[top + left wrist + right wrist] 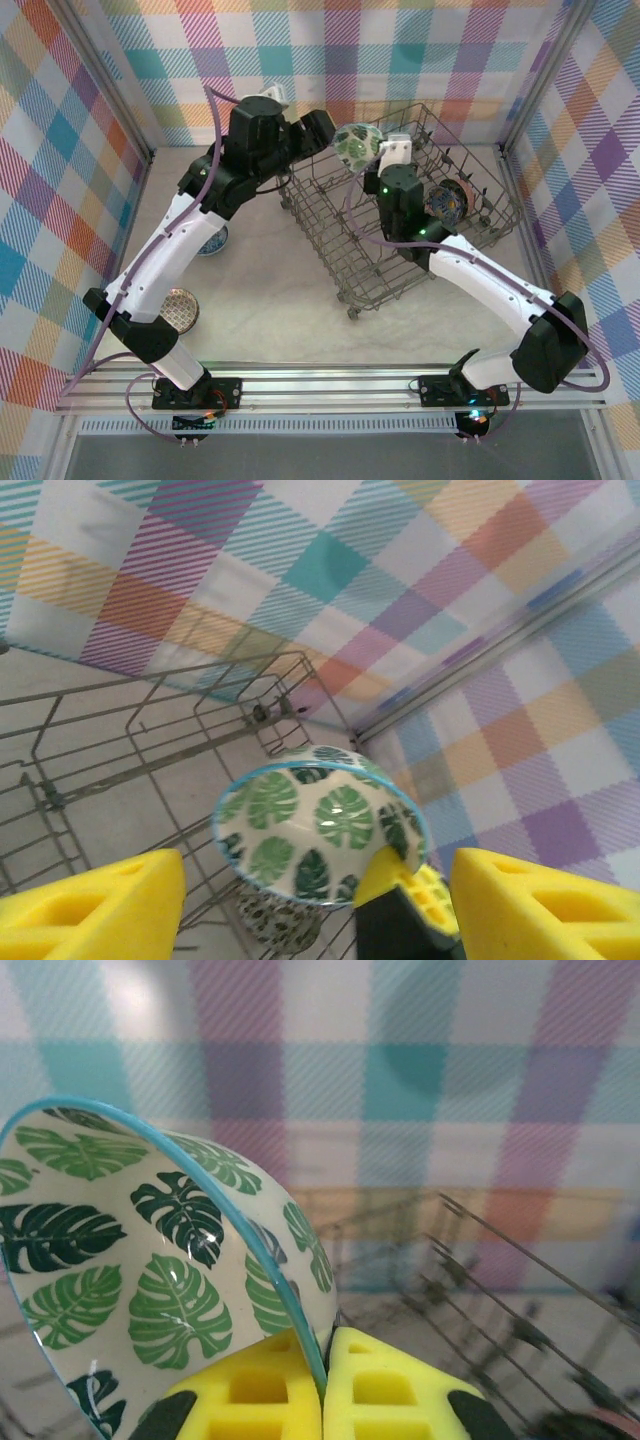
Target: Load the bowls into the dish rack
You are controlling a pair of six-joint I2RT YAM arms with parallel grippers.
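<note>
Right gripper (325,1360) is clamped on the green bowl's (150,1270) rim, holding it tilted over the rack's (320,245) far-left edge. Left gripper (315,900) stands wide, clear of it. The tines lie below, on the right arm's side.

Behind the left pincer (338,135) and out to either side of it we see cloth walls (400,50) in pastel plaid: teal, pink, orange, purple, yellow. Beneath the pincer spreads a pale beige tabletop (260,290). Slanting metal posts (553,75) mark the far corners beyond it, and a ribbed aluminium rail (330,385) runs along the edge nearest us. We find the light soft and even.
</note>
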